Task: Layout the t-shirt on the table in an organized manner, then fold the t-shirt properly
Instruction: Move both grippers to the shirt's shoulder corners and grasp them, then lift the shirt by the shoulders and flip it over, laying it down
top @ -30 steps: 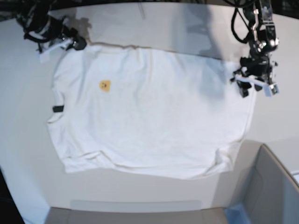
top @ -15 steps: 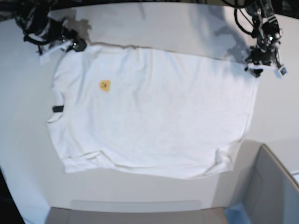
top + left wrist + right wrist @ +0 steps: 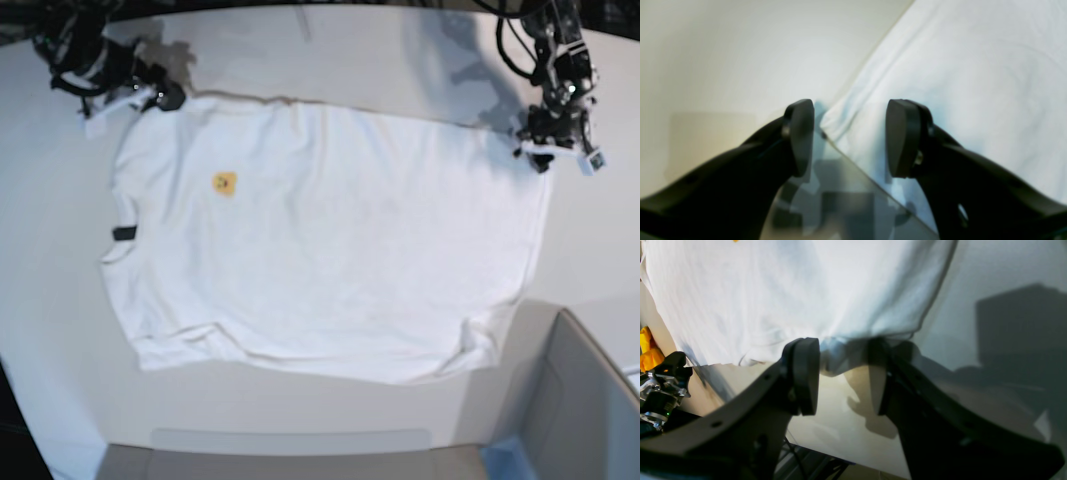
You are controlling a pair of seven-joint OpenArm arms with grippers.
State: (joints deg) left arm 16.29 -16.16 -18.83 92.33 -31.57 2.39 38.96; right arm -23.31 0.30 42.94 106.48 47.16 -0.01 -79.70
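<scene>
The white t-shirt (image 3: 330, 250) lies spread flat on the table (image 3: 350, 60), with a small yellow mark (image 3: 224, 183) and a black tag (image 3: 124, 233) near its left side. My left gripper (image 3: 553, 152) hangs over the shirt's far right corner. In the left wrist view it (image 3: 850, 136) is open, with the cloth's edge (image 3: 840, 120) lying below the gap. My right gripper (image 3: 150, 97) is at the far left corner. In the right wrist view it (image 3: 841, 373) is part open around a bunched fold of the t-shirt (image 3: 806, 290), and wrinkles run toward the gap.
A grey box (image 3: 585, 400) with a blue corner (image 3: 505, 455) stands at the near right, close to the shirt's hem. A grey panel (image 3: 290, 440) lies along the near edge. Cables and the arm base (image 3: 75, 50) crowd the far left. Something orange (image 3: 648, 353) sits beside the table edge.
My left gripper has moved from the shirt's right edge toward the far right corner, then settled slightly back. The shirt and the right gripper have stayed where they were.
</scene>
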